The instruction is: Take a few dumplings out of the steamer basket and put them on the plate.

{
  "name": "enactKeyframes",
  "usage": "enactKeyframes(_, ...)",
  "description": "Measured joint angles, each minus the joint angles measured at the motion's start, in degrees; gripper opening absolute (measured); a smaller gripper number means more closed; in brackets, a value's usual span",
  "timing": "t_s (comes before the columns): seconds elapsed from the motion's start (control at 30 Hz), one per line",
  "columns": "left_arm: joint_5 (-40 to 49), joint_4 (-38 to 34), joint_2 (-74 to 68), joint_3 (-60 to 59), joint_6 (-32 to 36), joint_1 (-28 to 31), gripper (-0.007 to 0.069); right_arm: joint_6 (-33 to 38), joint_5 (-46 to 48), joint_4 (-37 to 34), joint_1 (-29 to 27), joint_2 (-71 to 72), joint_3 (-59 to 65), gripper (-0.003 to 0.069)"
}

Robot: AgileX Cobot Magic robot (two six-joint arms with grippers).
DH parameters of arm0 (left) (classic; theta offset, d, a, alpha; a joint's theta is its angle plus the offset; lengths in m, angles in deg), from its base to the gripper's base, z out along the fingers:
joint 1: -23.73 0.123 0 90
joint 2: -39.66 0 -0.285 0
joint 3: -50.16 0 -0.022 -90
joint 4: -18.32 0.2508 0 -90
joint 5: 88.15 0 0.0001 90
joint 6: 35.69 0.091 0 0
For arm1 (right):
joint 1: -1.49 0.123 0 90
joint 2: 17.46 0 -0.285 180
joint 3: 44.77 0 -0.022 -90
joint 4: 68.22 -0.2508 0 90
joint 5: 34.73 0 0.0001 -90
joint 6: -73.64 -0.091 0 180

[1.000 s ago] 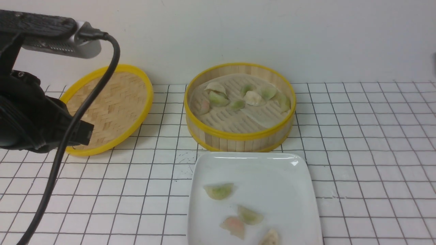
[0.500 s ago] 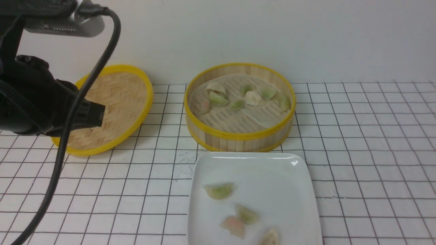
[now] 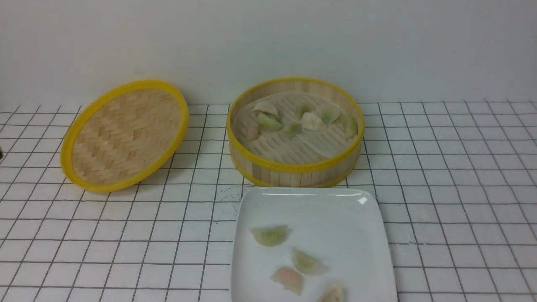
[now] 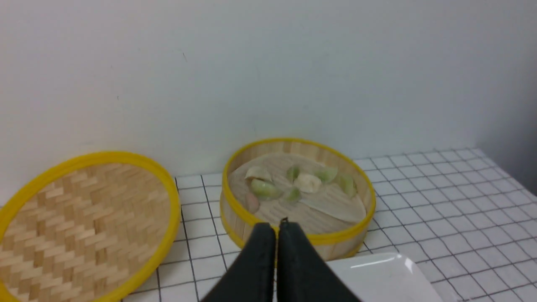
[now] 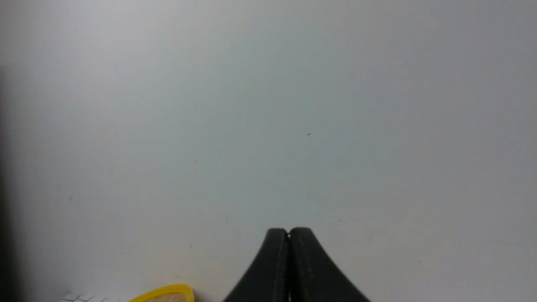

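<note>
The steamer basket (image 3: 295, 170) stands at the back centre with several dumplings (image 3: 268, 121) on its liner. It also shows in the left wrist view (image 4: 335, 241). The white plate (image 3: 335, 209) lies in front of it with several dumplings (image 3: 270, 235) on its near half; its corner shows in the left wrist view (image 4: 377, 272). No arm shows in the front view. My left gripper (image 4: 277, 226) is shut and empty, raised in front of the basket. My right gripper (image 5: 288, 231) is shut and empty, facing the bare wall.
The shallow woven lid (image 3: 123, 134) with a yellow rim leans at the back left; it also shows in the left wrist view (image 4: 84, 222), and its rim shows in the right wrist view (image 5: 168, 292). The white wall runs just behind basket and lid. Gridded white tabletop (image 3: 453, 176) spreads all round.
My left arm, which filled the left of the front view, rose and drew back out of that view. The dumplings on the plate and in the basket stay put.
</note>
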Motion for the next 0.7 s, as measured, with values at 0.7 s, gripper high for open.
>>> enactKeyframes(0.7,-5.4,2.4,17.4,-17.2,4.6,8.1,-0.0006,0.7,0.0,0.5,0.0,0.0,0.0,-0.0014)
